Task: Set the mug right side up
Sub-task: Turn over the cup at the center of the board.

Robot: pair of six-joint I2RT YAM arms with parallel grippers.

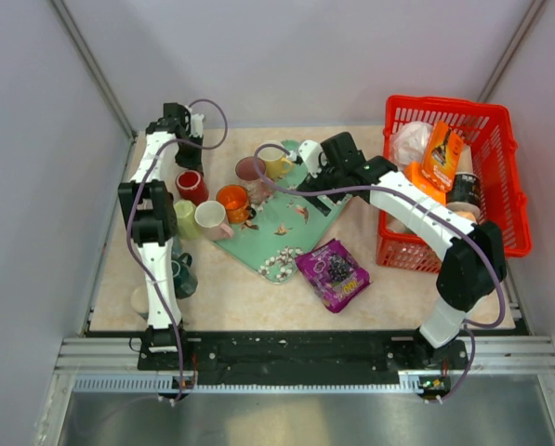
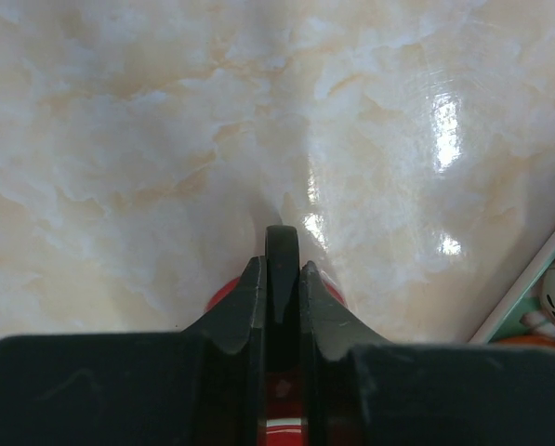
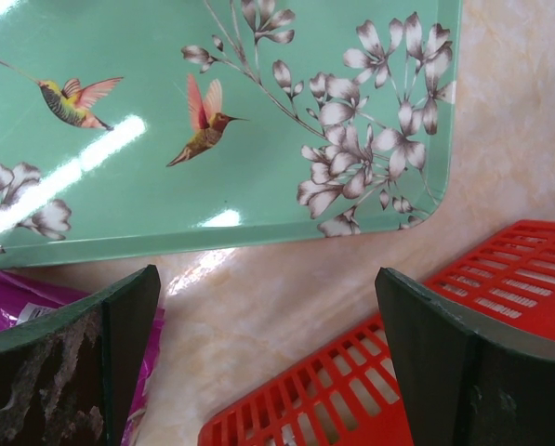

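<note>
We are folding our left arm down at upper left, its claw point(image 2: 280, 269) clamping the red mug point(image 1: 191, 186), mostly hidden; our right claw point(image 3: 266, 279) is gaping wide, empty.

A glossy red mug point(image 1: 191, 188) stands on the pale marbled table point(image 1: 119, 269) at the back left, well left of the green tray point(image 1: 300, 237). From above, one round end faces up, darker red inside a paler edge; whether that is the mouth or the base cannot be told. The left gripper point(image 2: 282, 269) is closed on a thin dark loop point(image 2: 282, 246) at its side, apparently the handle, with slivers of red showing on either side of the fingers.
</note>
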